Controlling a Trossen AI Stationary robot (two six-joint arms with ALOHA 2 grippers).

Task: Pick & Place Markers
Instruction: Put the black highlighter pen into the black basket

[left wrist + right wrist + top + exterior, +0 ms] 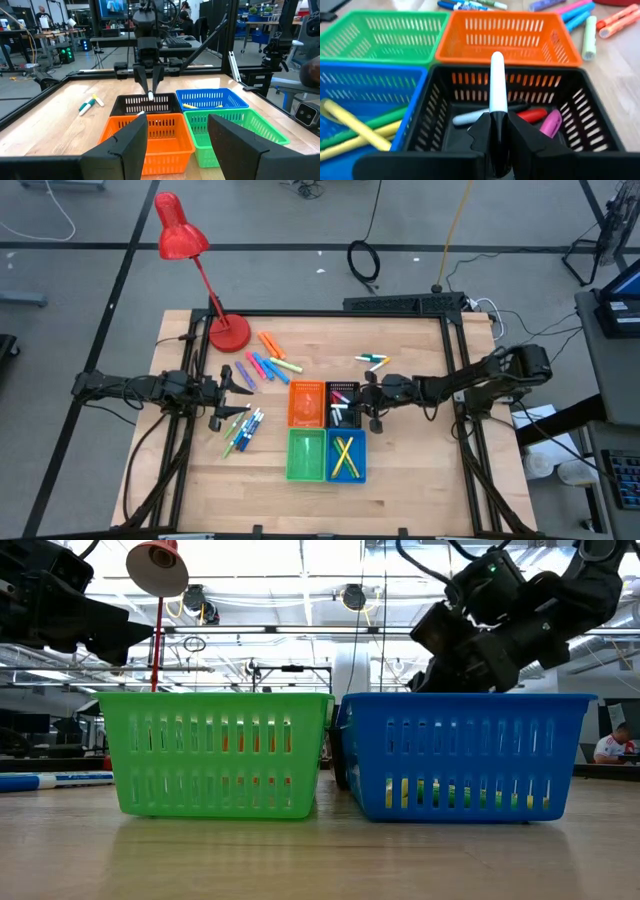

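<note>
**Entry: white marker held above the black bin**

- Table [400,490]: wooden top beneath me, carrying everything listed here.
- Four bins, clustered so one short reach serves all. Black bin [600,125] lies directly under my right gripper; orange bin [507,35] just beyond it; blue bin [365,85] beside it; green bin [380,30] diagonal, farthest from my fingers.
- Right gripper [495,132]: clamped tight on a white marker [496,82], which stands out past my fingertips over the black bin's opening. I judge it is held here for release into this bin.
- Left gripper [177,145]: fingers spread, holding nothing, waiting across the bins from my right gripper, near the loose markers on its side.
- Contents below my right gripper: a pale marker [470,117], a red marker [532,115] and a pink marker [550,123], already lying in the black bin.
- Blue bin contents: yellow markers [355,132] crossed with a green one.
- Loose markers [268,365]: scattered on the table beyond the orange bin, not yet binned.
</note>
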